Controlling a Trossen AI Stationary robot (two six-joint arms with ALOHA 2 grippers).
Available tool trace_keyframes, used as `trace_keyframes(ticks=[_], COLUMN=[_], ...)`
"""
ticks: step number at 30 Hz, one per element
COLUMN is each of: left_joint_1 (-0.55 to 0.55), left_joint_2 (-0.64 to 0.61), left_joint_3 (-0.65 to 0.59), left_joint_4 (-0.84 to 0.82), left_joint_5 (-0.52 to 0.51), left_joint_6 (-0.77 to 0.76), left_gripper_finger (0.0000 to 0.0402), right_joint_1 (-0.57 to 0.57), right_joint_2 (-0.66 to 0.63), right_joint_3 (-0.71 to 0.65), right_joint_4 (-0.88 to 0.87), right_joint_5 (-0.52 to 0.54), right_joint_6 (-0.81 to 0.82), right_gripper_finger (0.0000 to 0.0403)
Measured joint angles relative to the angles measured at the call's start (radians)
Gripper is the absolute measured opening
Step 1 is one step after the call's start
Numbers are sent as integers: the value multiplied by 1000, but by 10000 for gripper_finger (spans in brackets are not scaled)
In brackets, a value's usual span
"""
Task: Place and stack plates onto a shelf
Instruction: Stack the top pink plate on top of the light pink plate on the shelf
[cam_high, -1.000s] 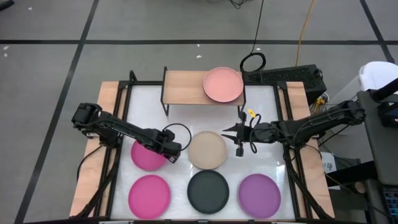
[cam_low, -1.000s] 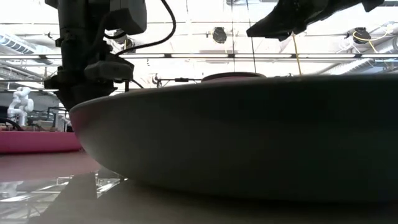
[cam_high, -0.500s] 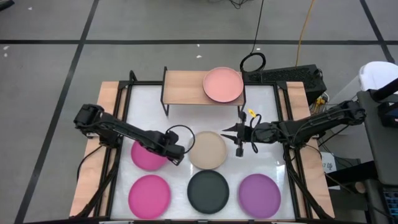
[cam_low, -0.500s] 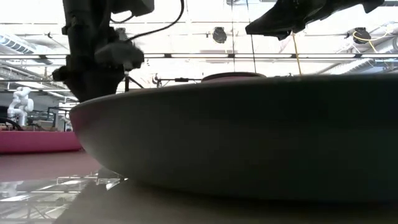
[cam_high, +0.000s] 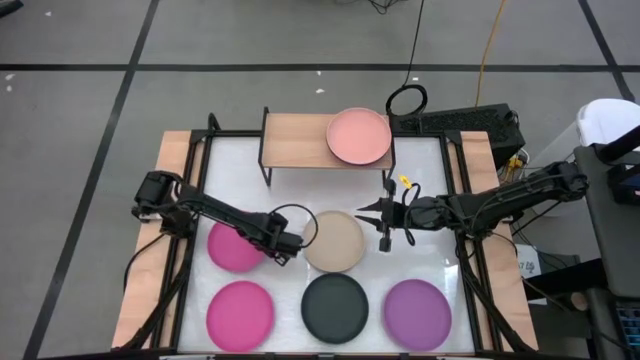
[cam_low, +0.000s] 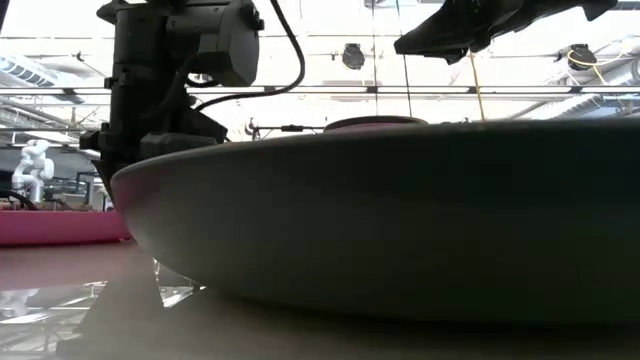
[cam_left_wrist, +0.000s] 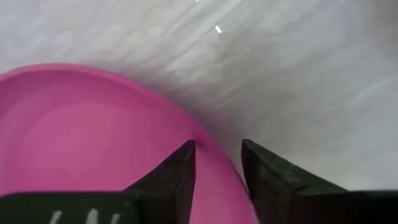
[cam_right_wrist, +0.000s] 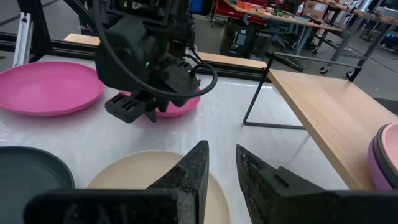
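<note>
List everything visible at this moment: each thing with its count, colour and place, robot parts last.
Salmon pink plate: one, on the shelf's right end; the right wrist view hints at a purple rim beneath it.
Shelf: one, light wood top, black legs, far side of the table.
Beige plate: one, mid-table.
Magenta plates: two, one at mid-left, one at front left.
Black plate: one, front centre.
Purple plate: one, front right.
Left gripper: open, fingers straddling the mid-left magenta plate's rim.
Right gripper: hovering by the beige plate's right edge, holding nothing.
</note>
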Motion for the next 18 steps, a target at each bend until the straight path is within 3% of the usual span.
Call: trace_keyframes(ticks=[7, 14, 18], left_joint_1=[3, -60, -124], left_joint_2=[-3, -54, -116], left_joint_3=[0, 118, 267], left_joint_4=[-21, -183, -274], left_joint_5=[36, 146, 80], left_joint_6=[132, 332, 387], left_gripper_finger=[18, 10, 10], right_joint_1=[0, 0, 0], right_joint_2=[0, 0, -26], right_joint_3=[0, 0, 0], right_joint_4=[0, 7, 14], right_joint_5=[0, 0, 0], right_joint_6=[0, -25, -34], right_gripper_finger=[67, 67, 67])
